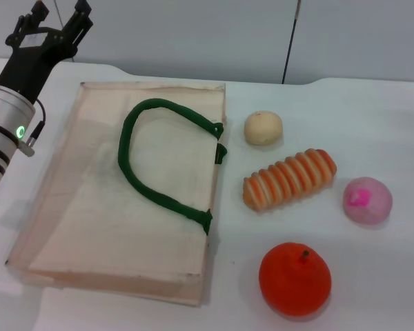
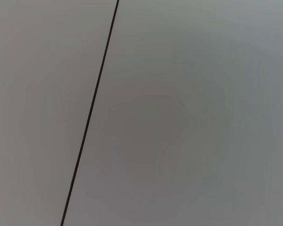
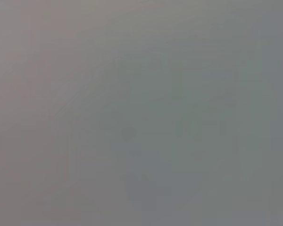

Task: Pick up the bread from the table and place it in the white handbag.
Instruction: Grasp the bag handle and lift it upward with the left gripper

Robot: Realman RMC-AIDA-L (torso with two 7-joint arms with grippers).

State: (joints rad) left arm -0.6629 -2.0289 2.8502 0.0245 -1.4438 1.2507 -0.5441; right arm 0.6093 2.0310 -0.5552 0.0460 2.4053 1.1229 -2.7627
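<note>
The bread (image 1: 290, 179), a ridged loaf with orange and cream stripes, lies on the white table (image 1: 372, 103) just right of the white handbag (image 1: 90, 207). The handbag lies flat with its dark green rope handles (image 1: 148, 158) on top. My left gripper (image 1: 58, 14) is raised at the far left, beyond the bag's far left corner, open and empty, well away from the bread. My right gripper is out of view. Both wrist views show only a plain grey wall.
A small round beige bun (image 1: 263, 127) lies behind the bread. A pink ball (image 1: 367, 200) lies to its right. An orange fruit (image 1: 294, 278) sits in front of it. A grey wall (image 1: 193, 34) stands behind the table.
</note>
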